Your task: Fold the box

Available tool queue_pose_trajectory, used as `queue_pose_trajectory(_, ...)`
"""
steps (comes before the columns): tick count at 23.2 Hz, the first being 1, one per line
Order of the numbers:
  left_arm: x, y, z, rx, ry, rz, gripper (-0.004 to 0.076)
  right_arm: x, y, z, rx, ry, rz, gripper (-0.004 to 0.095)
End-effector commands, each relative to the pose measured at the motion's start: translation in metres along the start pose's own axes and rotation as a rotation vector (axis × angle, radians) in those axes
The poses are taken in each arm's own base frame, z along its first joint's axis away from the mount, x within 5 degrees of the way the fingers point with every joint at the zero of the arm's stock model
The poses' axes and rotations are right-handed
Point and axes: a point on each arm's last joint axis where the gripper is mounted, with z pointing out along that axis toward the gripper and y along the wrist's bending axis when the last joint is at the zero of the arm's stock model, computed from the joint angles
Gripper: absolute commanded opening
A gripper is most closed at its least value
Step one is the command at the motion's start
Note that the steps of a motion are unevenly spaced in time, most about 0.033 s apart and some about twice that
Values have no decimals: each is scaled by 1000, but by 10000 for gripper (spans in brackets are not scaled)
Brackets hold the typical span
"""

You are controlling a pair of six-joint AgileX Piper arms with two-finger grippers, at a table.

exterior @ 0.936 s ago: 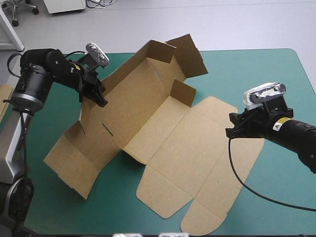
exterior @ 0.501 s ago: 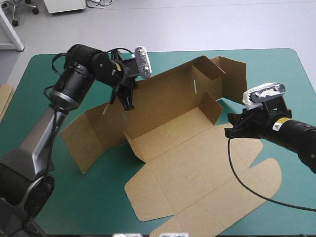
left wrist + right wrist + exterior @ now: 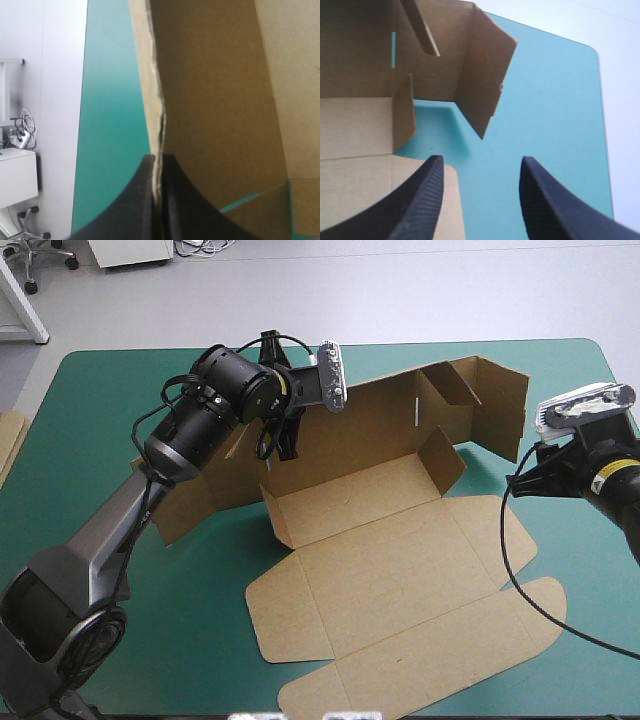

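Box [image 3: 400,560] wall in left claw [image 3: 157,159], right claw [image 3: 480,162] spread, spare board [image 3: 8,443] leftward

The table [image 3: 580,380] wears a teal-green cover, and the only thing lying on it is the brown box [image 3: 400,580], spread over the middle. The box's broad flat panels rest on the cover beside and under the right gripper [image 3: 515,485], running out toward the near edge. Its long back wall stands raised off the cover, the top edge pinched in the left gripper [image 3: 156,159]. Ahead of the right gripper, bare cover shows past the box's end flap.
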Motion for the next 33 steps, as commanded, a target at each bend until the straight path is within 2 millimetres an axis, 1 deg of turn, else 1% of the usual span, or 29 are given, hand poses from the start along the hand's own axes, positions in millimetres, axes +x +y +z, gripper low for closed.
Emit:
queue_pose_trajectory(1,-14,8,-35,-157,-70,31,-10,-10,-13,-11,108,-68,-20,439)
queue_pose_trajectory(4,-20,8,-30,-233,-73,47,-10,-10,-18,-12,162,-69,-11,439)
queue_pose_trajectory(6,-26,0,-22,-235,-76,72,-10,-10,-22,-13,208,-70,-11,439)
queue_pose_trajectory(8,-33,-12,-13,-230,-85,103,-10,-10,-23,-13,219,-64,-3,439)
queue_pose_trajectory(9,-38,-22,-6,-227,-91,115,-10,-9,-23,-13,222,-57,3,439)
queue_pose_trajectory(11,-46,-36,-1,-254,-62,137,-10,-8,-24,-12,225,-55,0,439)
queue_pose_trajectory(14,-56,-53,2,-299,-35,105,-10,-9,-24,-13,234,-58,0,438)
queue_pose_trajectory(16,-60,-60,1,-316,-29,105,-10,-9,-28,-13,271,-64,-9,433)
queue_pose_trajectory(18,-58,-62,2,-355,-15,95,-10,-11,-34,-15,341,-81,-10,429)
queue_pose_trajectory(21,-53,-66,1,-383,-48,107,-10,-13,-39,-18,359,-104,15,426)
queue_pose_trajectory(23,-48,-75,-1,-408,-97,172,-10,-17,-37,-19,324,-128,29,426)
queue_pose_trajectory(25,-42,-80,-8,-446,-154,218,-10,-18,-35,-19,303,-142,30,426)
queue_pose_trajectory(28,-30,-86,-12,-499,-155,259,-10,-18,-34,-18,289,-139,25,426)
queue_pose_trajectory(33,-27,-94,-5,-494,-170,247,-10,-20,-28,-9,213,-101,61,426)
